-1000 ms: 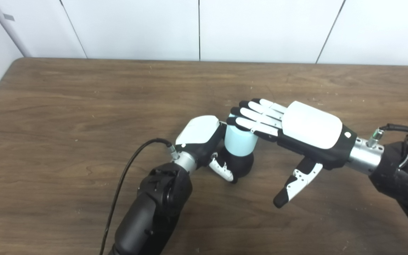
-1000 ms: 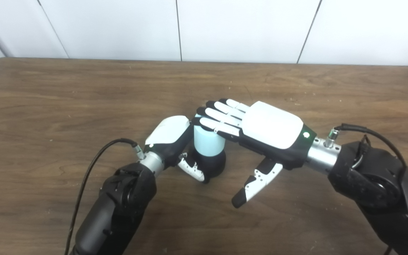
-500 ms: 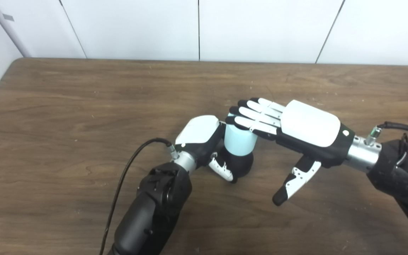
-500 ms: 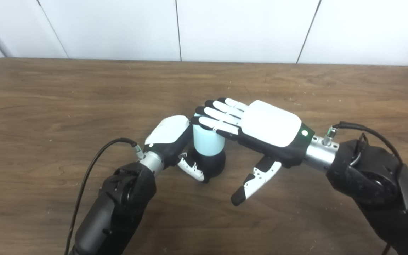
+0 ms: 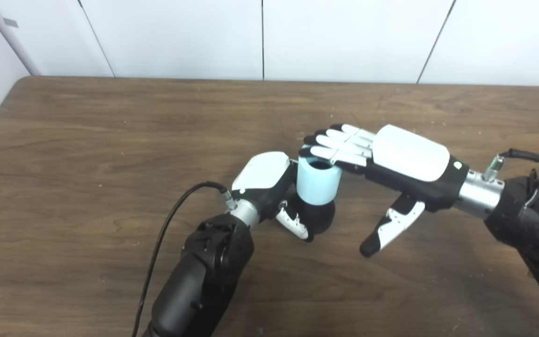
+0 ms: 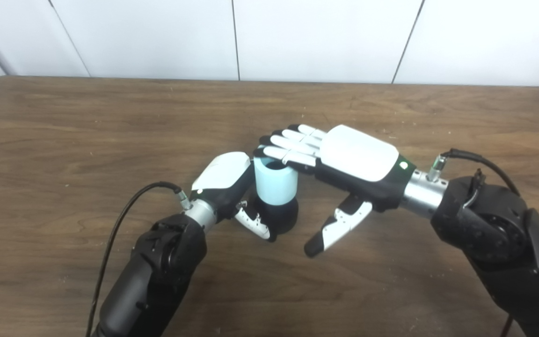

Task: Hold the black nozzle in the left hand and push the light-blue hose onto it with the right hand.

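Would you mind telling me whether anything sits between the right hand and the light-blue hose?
Nothing visible does. The right hand lies flat, its fingers over the light-blue hose, which stands on the black nozzle held by the left hand.

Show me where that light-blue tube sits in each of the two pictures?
Left eye view: the light-blue hose stands upright a little right of centre, on the black nozzle.
Right eye view: the same hose sits almost at dead centre.
Shared landmark: the flat fingers of the right hand over its open top.
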Action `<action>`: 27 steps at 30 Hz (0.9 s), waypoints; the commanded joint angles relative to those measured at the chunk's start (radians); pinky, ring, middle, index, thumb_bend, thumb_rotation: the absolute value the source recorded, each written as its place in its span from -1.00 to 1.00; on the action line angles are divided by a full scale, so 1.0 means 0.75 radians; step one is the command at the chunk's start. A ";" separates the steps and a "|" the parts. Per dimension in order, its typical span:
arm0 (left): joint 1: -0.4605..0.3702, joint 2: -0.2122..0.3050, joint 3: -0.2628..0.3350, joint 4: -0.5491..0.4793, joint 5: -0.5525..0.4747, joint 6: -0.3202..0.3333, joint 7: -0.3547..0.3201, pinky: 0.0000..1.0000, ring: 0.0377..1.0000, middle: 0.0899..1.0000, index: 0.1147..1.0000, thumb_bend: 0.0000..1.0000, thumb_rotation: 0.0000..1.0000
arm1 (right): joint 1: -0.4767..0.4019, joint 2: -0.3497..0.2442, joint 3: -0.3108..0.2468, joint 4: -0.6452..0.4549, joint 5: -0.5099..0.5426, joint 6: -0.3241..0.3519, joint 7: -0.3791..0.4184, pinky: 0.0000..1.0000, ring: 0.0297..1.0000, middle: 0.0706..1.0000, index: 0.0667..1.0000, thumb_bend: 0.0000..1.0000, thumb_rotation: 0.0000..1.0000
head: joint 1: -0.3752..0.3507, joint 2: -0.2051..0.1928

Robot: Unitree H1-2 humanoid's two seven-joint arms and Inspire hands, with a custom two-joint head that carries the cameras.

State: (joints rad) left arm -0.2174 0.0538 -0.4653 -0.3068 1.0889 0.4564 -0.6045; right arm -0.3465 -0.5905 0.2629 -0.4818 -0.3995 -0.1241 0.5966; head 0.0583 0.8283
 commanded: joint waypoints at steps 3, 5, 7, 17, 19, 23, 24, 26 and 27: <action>0.054 0.014 -0.016 0.083 0.005 0.016 -0.105 1.00 0.64 0.01 -0.25 0.03 -1.00 | -0.055 -0.006 -0.033 -0.018 0.032 0.023 0.010 0.98 0.96 0.94 0.92 0.32 1.00 | 0.003 0.002; 0.056 0.016 -0.015 0.076 0.006 0.016 -0.108 1.00 0.65 0.01 -0.25 0.02 -1.00 | -0.060 -0.009 -0.037 -0.022 0.050 0.043 0.025 0.98 0.95 0.94 0.92 0.32 1.00 | 0.002 0.002; 0.058 0.018 -0.015 0.072 0.005 0.016 -0.108 1.00 0.65 0.01 -0.25 0.02 -1.00 | -0.062 -0.010 -0.045 -0.027 0.068 0.060 0.038 0.97 0.94 0.93 0.92 0.32 1.00 | 0.002 0.002; 0.057 0.029 -0.018 0.088 -0.006 0.015 -0.093 1.00 0.64 -0.03 -0.24 0.03 -1.00 | -0.109 -0.013 -0.133 -0.086 0.147 0.164 0.053 0.95 0.93 0.93 0.91 0.31 1.00 | 0.000 -0.003; 0.057 0.028 -0.018 0.087 -0.005 0.015 -0.096 1.00 0.64 -0.03 -0.24 0.03 -1.00 | -0.123 -0.011 -0.148 -0.094 0.144 0.179 0.046 0.96 0.93 0.92 0.90 0.30 1.00 | 0.000 -0.003; 0.051 0.030 -0.010 0.092 -0.003 0.015 -0.093 1.00 0.63 -0.03 -0.24 0.03 -1.00 | -0.133 -0.010 -0.185 -0.078 0.119 0.201 0.030 0.93 0.91 0.91 0.89 0.25 1.00 | 0.000 -0.005; 0.050 0.030 -0.005 0.092 -0.004 0.015 -0.091 1.00 0.64 -0.02 -0.24 0.03 -1.00 | -0.130 -0.012 -0.196 -0.071 0.113 0.213 0.024 0.90 0.90 0.91 0.88 0.25 1.00 | 0.000 -0.004; 0.053 0.027 0.004 0.093 -0.008 0.015 -0.081 1.00 0.63 -0.01 -0.25 0.03 -1.00 | -0.115 -0.014 -0.219 -0.054 0.105 0.239 0.010 0.88 0.88 0.90 0.88 0.26 1.00 | 0.000 -0.006; 0.056 0.026 0.007 0.093 -0.011 0.015 -0.073 1.00 0.63 0.00 -0.25 0.03 -1.00 | -0.103 -0.012 -0.228 -0.047 0.102 0.253 0.002 0.86 0.87 0.88 0.88 0.26 1.00 | 0.000 -0.007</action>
State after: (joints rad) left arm -0.2167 0.0538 -0.4572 -0.3064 1.0838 0.4559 -0.6039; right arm -0.4036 -0.5853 0.1213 -0.5117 -0.3161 0.0532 0.6309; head 0.0568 0.8222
